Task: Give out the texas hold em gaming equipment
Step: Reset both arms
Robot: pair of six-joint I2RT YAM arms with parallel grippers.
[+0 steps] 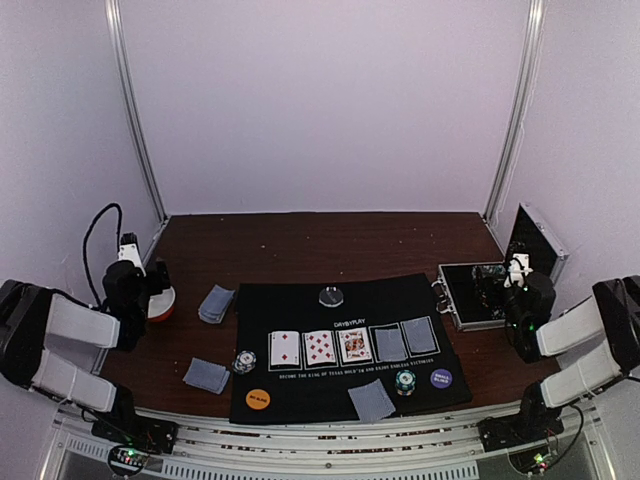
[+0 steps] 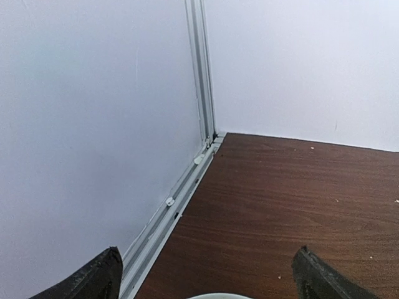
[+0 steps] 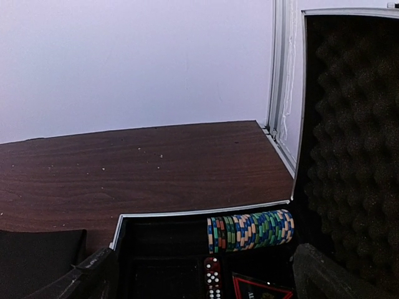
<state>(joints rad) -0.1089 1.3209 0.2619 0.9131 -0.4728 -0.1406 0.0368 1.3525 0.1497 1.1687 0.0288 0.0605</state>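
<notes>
On the black mat (image 1: 300,300) lie three face-up cards (image 1: 320,347) and two face-down cards (image 1: 404,340). Beyond them sits the clear dealer disc (image 1: 331,296). An orange disc (image 1: 258,398) and a purple disc (image 1: 441,378) rest near the front edge, with small chip stacks (image 1: 244,361) (image 1: 405,381) beside them. Face-down card pairs lie at the left (image 1: 216,303) (image 1: 207,375) and front (image 1: 371,400). My left gripper (image 1: 157,282) (image 2: 209,283) hangs open over a white rim (image 2: 218,296). My right gripper (image 1: 508,272) (image 3: 206,277) is open above the case's chip row (image 3: 249,230).
The open silver case (image 1: 462,312) stands at the right with its foam-lined lid (image 3: 349,156) upright; red dice (image 3: 212,277) lie inside. A white and orange bowl (image 1: 163,303) sits under the left gripper. White walls with metal rails (image 2: 199,68) enclose the wooden table (image 1: 300,245).
</notes>
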